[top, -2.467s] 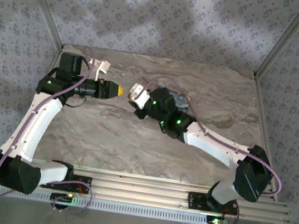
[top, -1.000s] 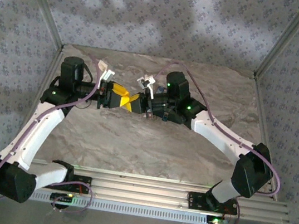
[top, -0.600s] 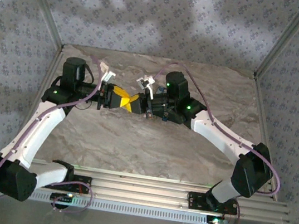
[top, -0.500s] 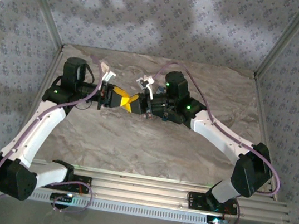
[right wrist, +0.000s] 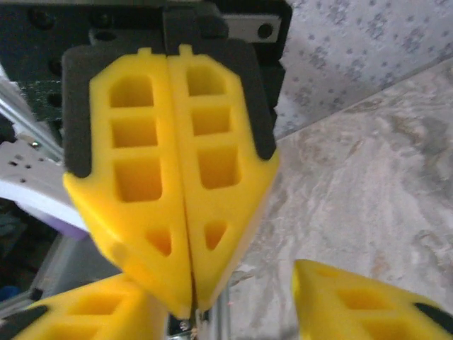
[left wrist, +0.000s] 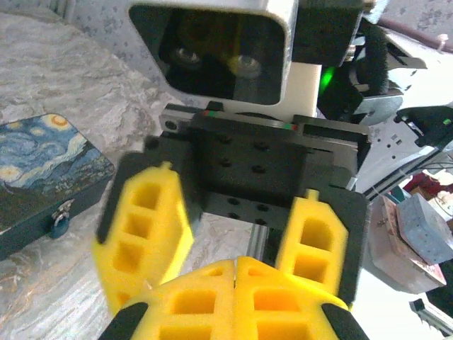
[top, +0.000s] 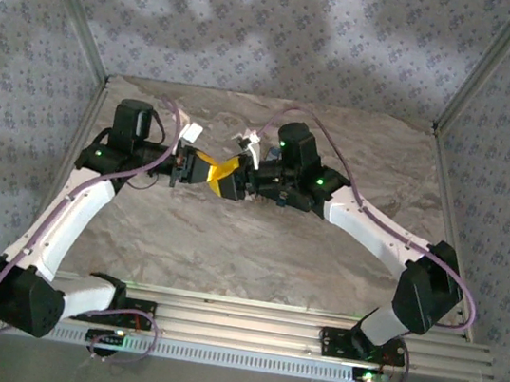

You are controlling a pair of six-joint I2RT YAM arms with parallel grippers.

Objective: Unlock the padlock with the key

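step in hand, as i read it: key handover btwn the grippers, mid-air above the table (left wrist: 49,99).

left gripper (left wrist: 235,268) is clamped fully together, pads flush, no gap. a thin grey shaft, the key (left wrist: 258,239) i think, sticks straight out ahead of its tips, so it looks pinched there. how much sits btwn the pads is hidden. right gripper (top: 230,174) faces it nose to nose w/ jaws parted. it has a finger (left wrist: 145,234) on each side of the key, neither touching it, and holds nothing.

a painted box (left wrist: 42,173) lies flat on the table, ahead of the left gripper, lower down and off to the left in its wrist view, just past the right gripper's finger. it's well apart from the key tip. there's a small metal bit on its near edge; can't tell if that's the padlock.

to do it well:
- left: hold the squeeze firm, no wrist roll while right is close.
- right: back off straight along the key's line, jaws wide, so no finger clips the shaft & twists it.
- risk: tiny key in soft pads, easy to skew.
- before heading to the padlock, check the key points true out of the tips; if skewed, re-pass.
- then right should prob pin the padlock so it won't slide when the key pushes in.
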